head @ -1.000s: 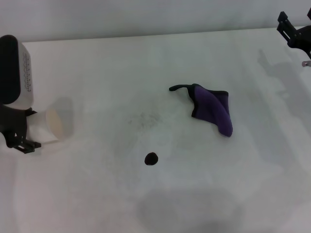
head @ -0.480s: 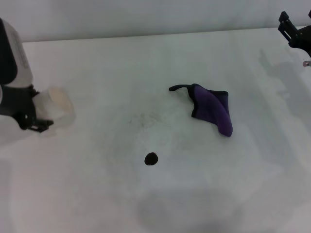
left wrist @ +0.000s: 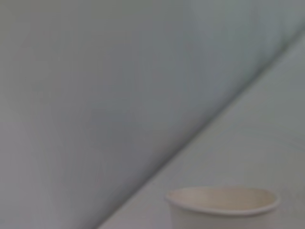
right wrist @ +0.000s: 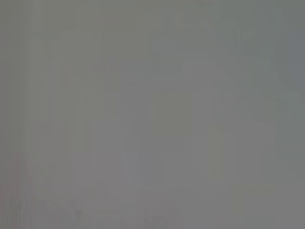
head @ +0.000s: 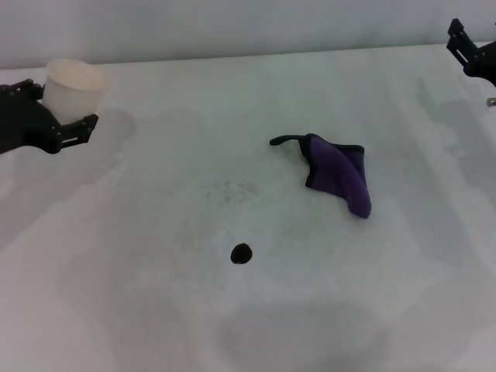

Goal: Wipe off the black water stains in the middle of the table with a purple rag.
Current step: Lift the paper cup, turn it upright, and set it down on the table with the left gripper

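Purple rag [head: 339,173] on table [head: 232,325], black stain [head: 242,253] apart, left gripper [head: 62,116] clasping cup [head: 71,87] (upright).

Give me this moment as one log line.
left claw: shut on cream paper cup, far-left | right claw: far-right | purple rag: untouched | black stain: unwiped

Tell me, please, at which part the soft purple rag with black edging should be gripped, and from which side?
Probably from straight above, at the thick folded middle of the purple rag. It lies flat and crumpled on the white table, so a top pinch gathers the most cloth. The thin black tail would leave it dangling. The right gripper, at the far right edge, is nearer; the left gripper holds the cream paper cup.
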`<state>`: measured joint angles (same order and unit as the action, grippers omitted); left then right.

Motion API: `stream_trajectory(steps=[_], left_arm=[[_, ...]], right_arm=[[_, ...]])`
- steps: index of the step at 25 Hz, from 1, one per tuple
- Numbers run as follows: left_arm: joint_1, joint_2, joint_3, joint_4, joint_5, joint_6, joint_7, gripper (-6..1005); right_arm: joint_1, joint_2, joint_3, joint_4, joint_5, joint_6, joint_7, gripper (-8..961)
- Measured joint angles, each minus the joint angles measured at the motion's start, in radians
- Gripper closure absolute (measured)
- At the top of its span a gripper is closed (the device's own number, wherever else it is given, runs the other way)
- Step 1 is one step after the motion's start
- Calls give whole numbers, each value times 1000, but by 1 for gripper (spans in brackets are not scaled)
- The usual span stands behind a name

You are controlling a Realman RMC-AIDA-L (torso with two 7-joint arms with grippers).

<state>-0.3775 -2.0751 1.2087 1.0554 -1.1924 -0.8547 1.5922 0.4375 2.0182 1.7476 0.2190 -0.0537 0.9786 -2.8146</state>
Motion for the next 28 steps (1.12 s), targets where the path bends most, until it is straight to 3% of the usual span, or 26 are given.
stream_trajectory(steps=[7,12,15,22,28], left_arm=[[31,-2,-4,-255,-538,22,291,227],[13,-6,6,-500,-978,-39,646,226],[-21,-7,7,-634,-1144,-99,780,225],[-106,-15,8,-877,-1385,-122,900,223],[-131,-17,7,-950,-1426,-117,934,221]], right_arm=[[-5,-4,8,7,0,0,-3,144],[-5,-6,10,8,0,0,-4,144],[-3,-6,10,9,0,0,-5,144],[6,-6,3,11,0,0,-5,144],[8,-5,1,11,-1,0,-5,144]])
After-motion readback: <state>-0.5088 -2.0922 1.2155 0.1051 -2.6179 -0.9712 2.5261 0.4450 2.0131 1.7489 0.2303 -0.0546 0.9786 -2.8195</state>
